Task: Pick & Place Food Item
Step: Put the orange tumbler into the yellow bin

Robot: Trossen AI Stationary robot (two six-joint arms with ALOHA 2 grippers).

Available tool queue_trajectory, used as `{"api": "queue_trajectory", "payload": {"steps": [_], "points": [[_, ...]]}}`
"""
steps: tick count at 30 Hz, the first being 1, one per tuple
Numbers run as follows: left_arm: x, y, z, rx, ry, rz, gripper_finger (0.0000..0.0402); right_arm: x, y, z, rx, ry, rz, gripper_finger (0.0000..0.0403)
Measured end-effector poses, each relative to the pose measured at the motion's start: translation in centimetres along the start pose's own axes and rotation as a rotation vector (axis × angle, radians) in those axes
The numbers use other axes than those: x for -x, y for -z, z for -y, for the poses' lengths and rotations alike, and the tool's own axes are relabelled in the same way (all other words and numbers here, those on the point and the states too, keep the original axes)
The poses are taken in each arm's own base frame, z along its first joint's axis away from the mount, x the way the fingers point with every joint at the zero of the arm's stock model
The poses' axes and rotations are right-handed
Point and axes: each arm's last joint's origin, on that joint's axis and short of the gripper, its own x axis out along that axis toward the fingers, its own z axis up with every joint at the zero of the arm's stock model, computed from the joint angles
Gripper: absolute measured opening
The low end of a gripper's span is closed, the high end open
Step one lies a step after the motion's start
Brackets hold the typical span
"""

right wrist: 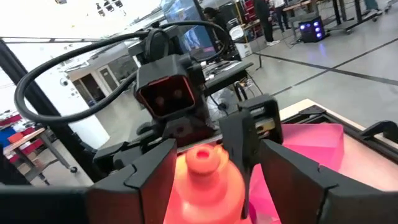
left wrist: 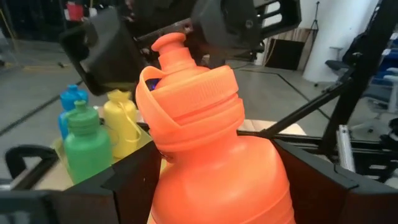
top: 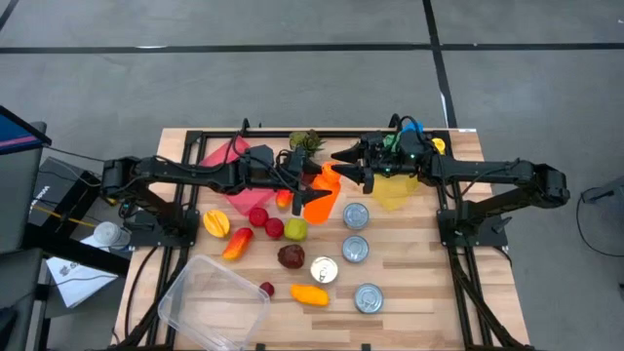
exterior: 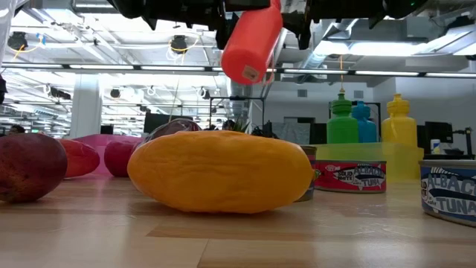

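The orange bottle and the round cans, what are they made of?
The orange bottle looks like smooth, slightly glossy plastic: it has molded ridges on its cap and a soft sheen. The left tool holds its body while the right tool sits around its cap. The cans look like shiny metal, with silvery, reflective lids; the low view shows printed paper-like labels wrapped around them.

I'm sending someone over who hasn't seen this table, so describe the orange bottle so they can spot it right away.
Look at the middle of the wooden table, where the two dark arms meet. The orange bottle hangs there above the surface, gripped by the left gripper, with the right gripper at its cap. The other bottles, green, blue and yellow, stand in a yellow bin; only this one is airborne.
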Motion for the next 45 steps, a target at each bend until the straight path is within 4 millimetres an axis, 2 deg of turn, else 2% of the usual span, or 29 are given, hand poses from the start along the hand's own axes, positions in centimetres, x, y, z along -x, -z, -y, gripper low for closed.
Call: {"api": "queue_trajectory", "payload": {"steps": [11, 20, 24, 29, 38, 45], "points": [[0.00, -0.06, -0.06, -0.003, -0.016, 0.006, 0.0281, -0.01, 0.05, -0.10, 0.000, -0.010, -0.005, 0.0209], [-0.01, -0.05, 0.06, -0.004, -0.013, 0.008, 0.0281, -0.01, 0.07, -0.14, 0.000, -0.017, -0.008, 0.0142], [0.00, -0.15, 0.06, -0.005, -0.013, 0.020, 0.0281, 0.01, 0.02, -0.17, 0.001, -0.019, -0.004, 0.0128], [-0.07, -0.06, 0.06, -0.005, -0.012, 0.019, 0.0281, 0.01, 0.01, -0.15, 0.001, -0.018, -0.004, 0.0136], [-0.36, 0.31, 0.23, -0.004, -0.011, 0.009, 0.0281, 0.06, -0.05, 0.24, 0.012, -0.003, -0.006, 0.0201], [-0.36, 0.29, 0.23, -0.004, -0.012, 0.011, 0.0281, -0.36, 0.26, 0.49, 0.016, -0.002, -0.012, 0.0178]]}}
